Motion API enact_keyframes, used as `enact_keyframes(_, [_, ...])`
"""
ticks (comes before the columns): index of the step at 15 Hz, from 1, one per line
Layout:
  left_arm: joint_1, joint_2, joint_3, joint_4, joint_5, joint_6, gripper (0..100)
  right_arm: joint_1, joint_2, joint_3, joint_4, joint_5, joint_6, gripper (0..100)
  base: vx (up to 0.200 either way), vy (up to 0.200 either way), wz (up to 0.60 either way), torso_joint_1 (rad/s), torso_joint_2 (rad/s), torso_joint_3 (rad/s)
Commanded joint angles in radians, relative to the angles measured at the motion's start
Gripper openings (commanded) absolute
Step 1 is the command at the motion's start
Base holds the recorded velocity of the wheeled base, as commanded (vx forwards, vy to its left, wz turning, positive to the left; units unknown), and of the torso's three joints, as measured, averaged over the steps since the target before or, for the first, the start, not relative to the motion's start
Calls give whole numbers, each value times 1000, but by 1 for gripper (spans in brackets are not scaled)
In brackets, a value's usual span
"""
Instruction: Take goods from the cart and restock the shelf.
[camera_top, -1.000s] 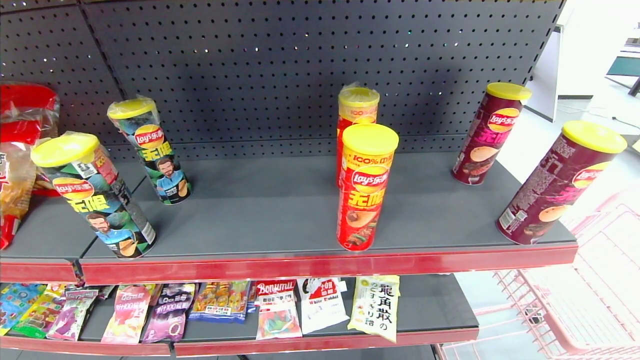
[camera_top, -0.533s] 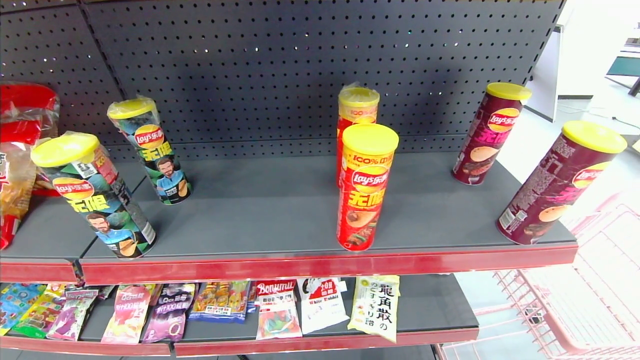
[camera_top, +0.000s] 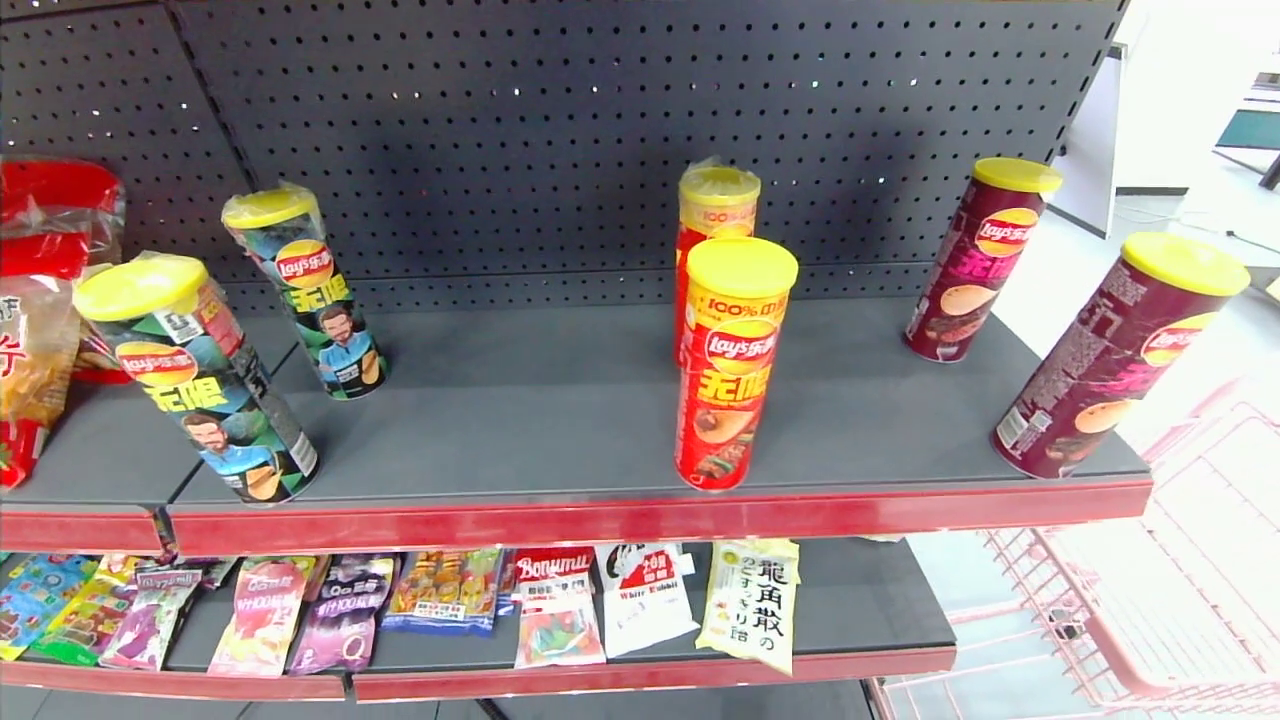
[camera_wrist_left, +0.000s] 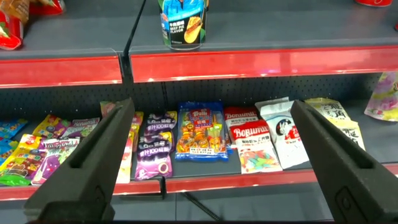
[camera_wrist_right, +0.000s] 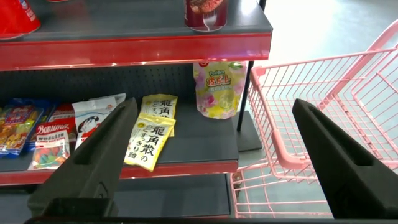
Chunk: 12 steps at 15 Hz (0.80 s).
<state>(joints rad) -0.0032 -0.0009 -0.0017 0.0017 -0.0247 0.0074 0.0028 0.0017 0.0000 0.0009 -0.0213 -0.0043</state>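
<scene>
Left wrist view: left gripper (camera_wrist_left: 211, 106) has its jaws spread wide and gripping nothing. I read it as level with the lower shelf (camera_wrist_left: 205, 182), facing the candy packets (camera_wrist_left: 199, 130) laid out there, below the red front lip of the upper shelf (camera_wrist_left: 261, 37).

Right wrist view: right gripper (camera_wrist_right: 214, 102) also has its jaws wide and touching nothing. It faces the right end of the lower shelf, with the pink cart (camera_wrist_right: 323, 124) just beside that end.

Head view: six chip cans stand upright on the upper shelf.
- Left: front blue-green can (camera_top: 195, 380) near the lip, rear blue-green can (camera_top: 305, 290) farther back.
- Middle: front red can (camera_top: 735, 365) directly ahead of the rear red can (camera_top: 715, 215).
- Right: rear maroon can (camera_top: 975, 260), and front maroon can (camera_top: 1115, 355) at the front right corner.

The cart sits low, to the right of the shelving.
</scene>
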Motion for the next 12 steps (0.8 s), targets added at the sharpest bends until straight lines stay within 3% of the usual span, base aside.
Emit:
enact_keyframes(1, [0,1,0,0,0,-1,100,0,0,0,-1,-2,-2,100,0,0,0,0,0,0])
enact_keyframes(12, [0,1,0,0,0,-3,100,0,0,0,-1,0,-3,100,0,0,0,0,0,0])
